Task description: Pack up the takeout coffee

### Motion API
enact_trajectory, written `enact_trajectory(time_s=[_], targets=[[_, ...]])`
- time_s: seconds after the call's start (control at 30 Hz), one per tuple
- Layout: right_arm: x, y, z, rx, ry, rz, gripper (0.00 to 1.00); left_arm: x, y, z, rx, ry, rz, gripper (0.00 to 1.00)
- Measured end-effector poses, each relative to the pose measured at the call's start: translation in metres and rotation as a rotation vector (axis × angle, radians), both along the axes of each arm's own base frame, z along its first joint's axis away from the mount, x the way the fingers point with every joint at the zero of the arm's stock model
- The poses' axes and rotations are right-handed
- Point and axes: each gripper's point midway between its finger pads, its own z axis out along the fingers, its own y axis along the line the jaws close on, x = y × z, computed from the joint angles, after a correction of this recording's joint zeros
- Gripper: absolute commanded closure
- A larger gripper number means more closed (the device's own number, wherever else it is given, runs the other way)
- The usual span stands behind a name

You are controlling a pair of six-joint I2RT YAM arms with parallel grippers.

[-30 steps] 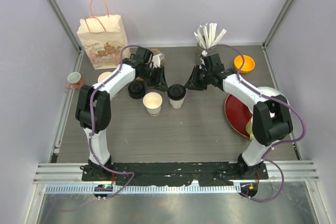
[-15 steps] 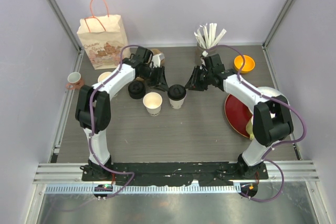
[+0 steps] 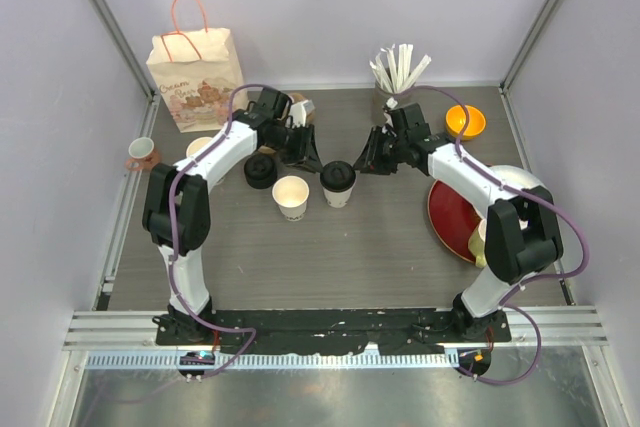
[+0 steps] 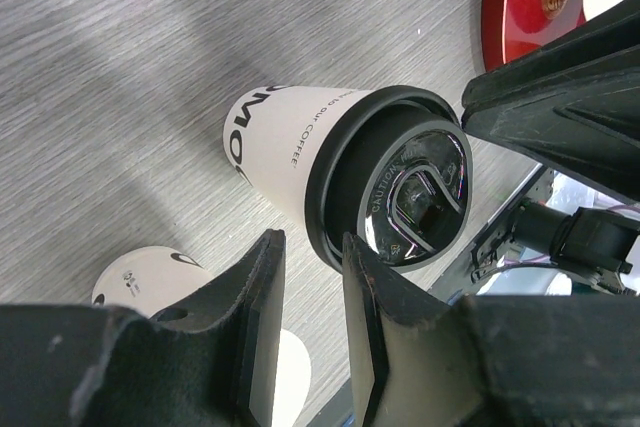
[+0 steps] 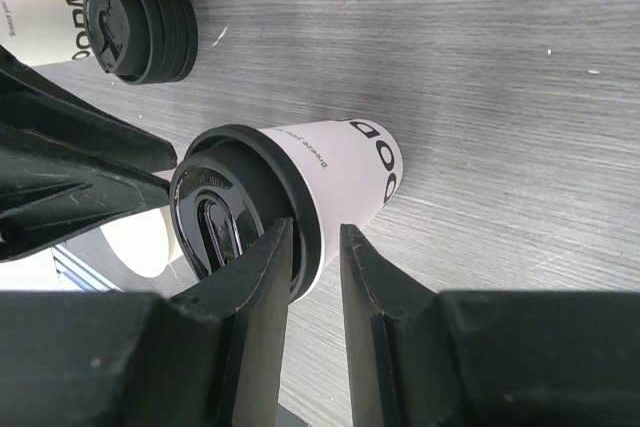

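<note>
Two wrist views: I read lettering on the takeout coffee (image 4: 290, 142), unreadable overhead.
left gripper (image 4: 312, 242): sat beside it, fingers parted, empty.
right gripper (image 5: 314, 230): sat at its lid (image 5: 215, 217); grasp untellable.

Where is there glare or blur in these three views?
Left wrist: bright glare on the lid, soft shadow bands on the table, left fingers slightly blurred. Right wrist: duller sheen on the lid, cup print sharp. Top: even light.
</note>
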Motion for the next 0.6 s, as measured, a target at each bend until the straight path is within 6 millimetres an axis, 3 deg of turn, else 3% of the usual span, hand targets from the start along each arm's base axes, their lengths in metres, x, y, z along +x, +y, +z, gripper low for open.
enact_trajectory(time_s=[0.6], targets=[[-0.016,-0.001,-0.014,-0.005,0.032,0.011,0.69,-0.012,-0.004,-0.006,0.008,0.02,-0.019,0.68]])
